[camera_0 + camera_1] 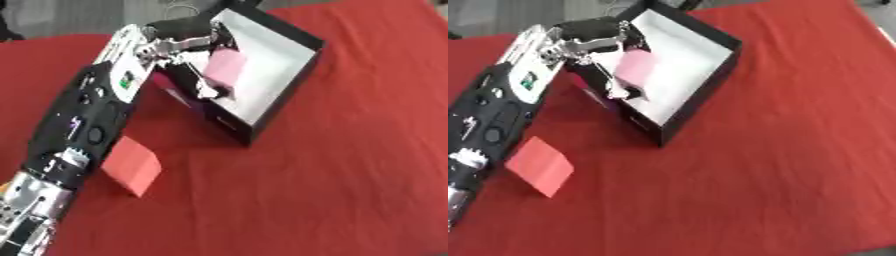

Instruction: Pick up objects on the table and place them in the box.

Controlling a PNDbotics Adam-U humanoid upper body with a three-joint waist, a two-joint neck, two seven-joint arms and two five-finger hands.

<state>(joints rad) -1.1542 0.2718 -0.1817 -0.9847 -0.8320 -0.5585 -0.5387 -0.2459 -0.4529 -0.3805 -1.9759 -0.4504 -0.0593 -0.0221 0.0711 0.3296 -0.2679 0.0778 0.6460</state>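
1. Since the left hand (188,47) has its fingers curled round the pink block (226,67) right over the box (293,65), I'd just open up low.
2. Red block (540,166) (on the cloth beside the forearm) waits outside.

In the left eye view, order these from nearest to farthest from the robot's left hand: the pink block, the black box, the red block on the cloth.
1. The pink block: in the fingers of the left hand, over the box's inside.
2. The black box: directly under the hand, at the table's far side.
3. The red block: on the red cloth, beside the forearm, well toward the near left.
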